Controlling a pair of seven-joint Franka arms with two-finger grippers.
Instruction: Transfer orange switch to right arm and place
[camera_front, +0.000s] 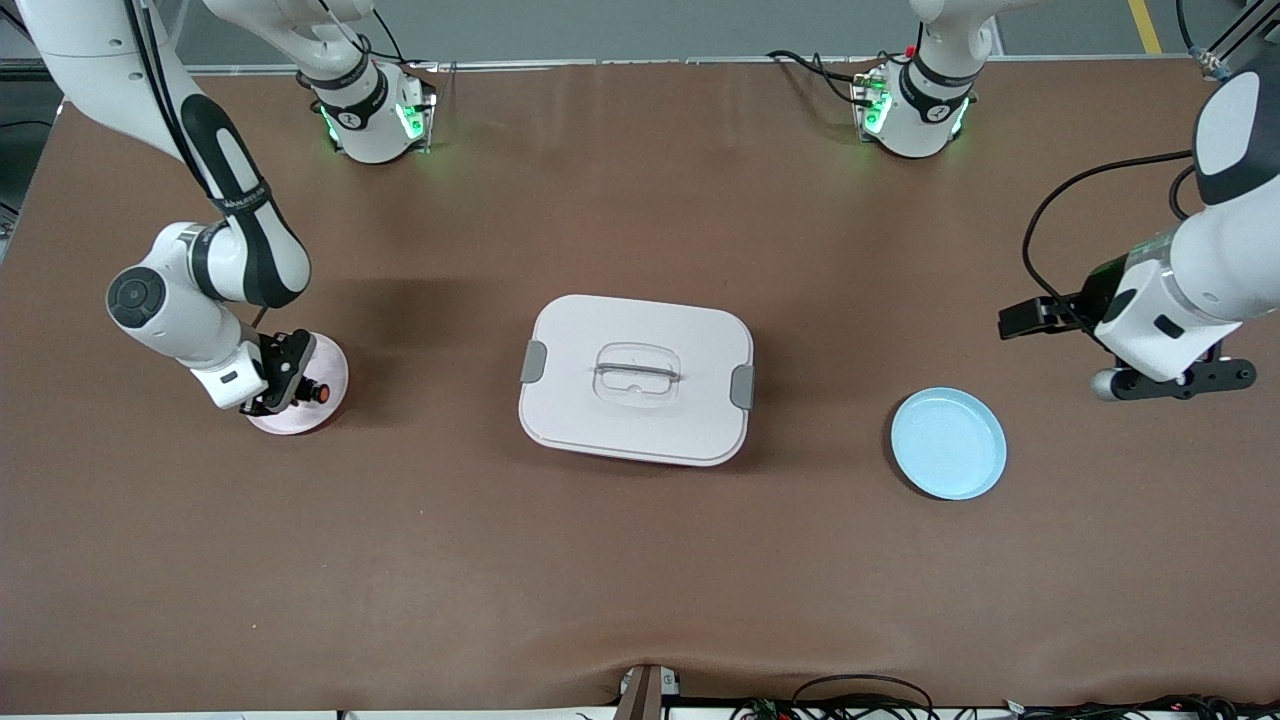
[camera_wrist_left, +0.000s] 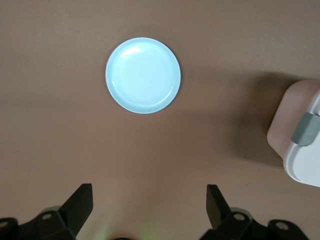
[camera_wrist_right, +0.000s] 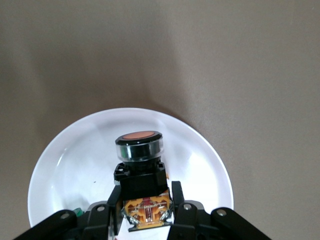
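The orange switch (camera_front: 318, 392) (camera_wrist_right: 140, 150), a black stubby body with a round orange end, is gripped by my right gripper (camera_front: 296, 388) (camera_wrist_right: 145, 192), which is shut on its orange-banded base. It is low over a pale pink plate (camera_front: 332, 360) (camera_wrist_right: 75, 160) toward the right arm's end of the table; I cannot tell whether it touches the plate. My left gripper (camera_front: 1180, 384) (camera_wrist_left: 149, 195) is open and moving, with nothing between its fingers, over bare table at the left arm's end, beside a light blue plate (camera_front: 948, 443) (camera_wrist_left: 143, 75).
A pale rectangular box (camera_front: 635, 378) (camera_wrist_left: 300, 135) with a handled lid and grey side clips stands mid-table. The brown table mat stretches wide around it. Cables lie along the table edge nearest the front camera.
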